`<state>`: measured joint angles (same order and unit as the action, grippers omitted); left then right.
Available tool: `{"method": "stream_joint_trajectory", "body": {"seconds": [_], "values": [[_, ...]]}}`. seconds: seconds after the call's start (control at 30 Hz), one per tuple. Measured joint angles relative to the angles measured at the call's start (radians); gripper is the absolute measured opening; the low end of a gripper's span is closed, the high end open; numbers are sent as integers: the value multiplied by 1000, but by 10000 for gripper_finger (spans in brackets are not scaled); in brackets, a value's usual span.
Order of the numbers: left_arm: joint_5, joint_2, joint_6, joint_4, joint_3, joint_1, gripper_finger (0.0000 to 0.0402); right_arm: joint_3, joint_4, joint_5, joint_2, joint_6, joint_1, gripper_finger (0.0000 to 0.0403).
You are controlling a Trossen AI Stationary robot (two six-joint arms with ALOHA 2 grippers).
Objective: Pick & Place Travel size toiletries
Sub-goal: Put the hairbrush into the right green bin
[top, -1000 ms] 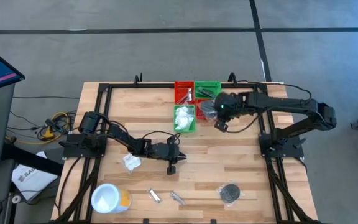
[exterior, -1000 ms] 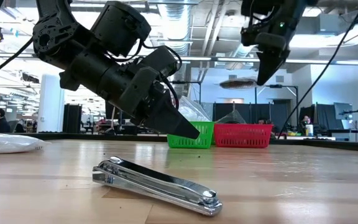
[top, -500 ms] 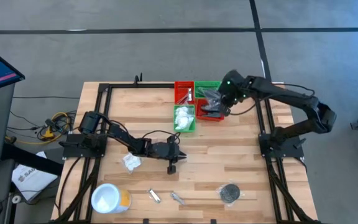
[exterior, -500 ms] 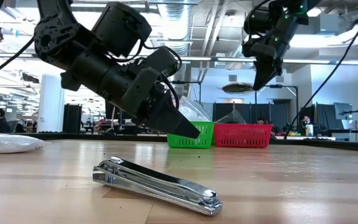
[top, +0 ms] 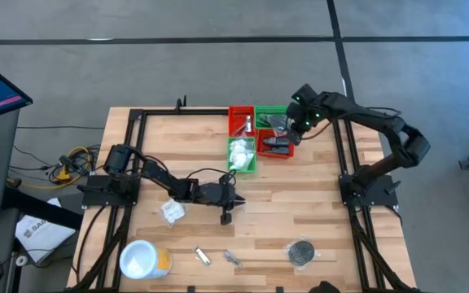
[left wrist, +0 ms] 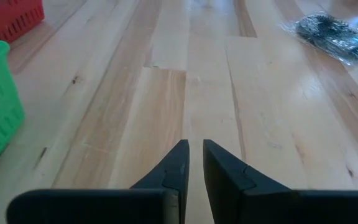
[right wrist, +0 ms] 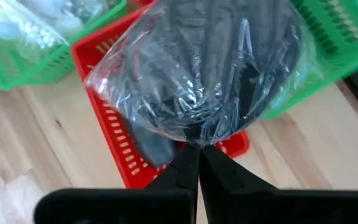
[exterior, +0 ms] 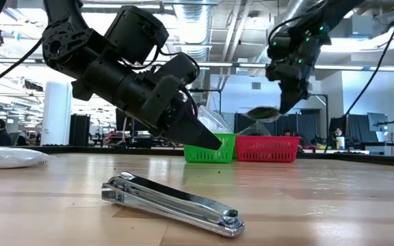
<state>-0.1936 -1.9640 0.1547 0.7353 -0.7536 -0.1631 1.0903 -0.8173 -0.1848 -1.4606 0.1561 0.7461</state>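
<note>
Above the red bin (right wrist: 114,149) at the far side of the desk (top: 316,212), a black disc in clear wrap (right wrist: 216,68) is pinched by its film in the right gripper (right wrist: 197,163), fingers pressed together; the bin's contents are largely hidden behind it. The left gripper (left wrist: 194,163) is held low over mid-desk, fingers nearly together, nothing between them. A second wrapped disc (top: 302,251), silver nail clippers (top: 216,258), a white packet (top: 172,212) and a white tub (top: 143,260) are seen near. No writing is legible.
</note>
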Motion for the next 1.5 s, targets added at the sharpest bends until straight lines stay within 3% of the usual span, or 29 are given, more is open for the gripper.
{"method": "stream_joint_trajectory", "body": {"seconds": [0.2,0.6,1.3,1.5], "values": [[0,0,0,6,0,2,40,73,5,-78,-97,35,43,0],[0,0,0,7,0,2,40,246,-108,-111,-281,64,81,0],[0,0,0,7,0,2,40,277,-115,-106,-294,61,95,2],[0,0,0,7,0,2,40,277,-114,-106,-294,54,95,54]]}}
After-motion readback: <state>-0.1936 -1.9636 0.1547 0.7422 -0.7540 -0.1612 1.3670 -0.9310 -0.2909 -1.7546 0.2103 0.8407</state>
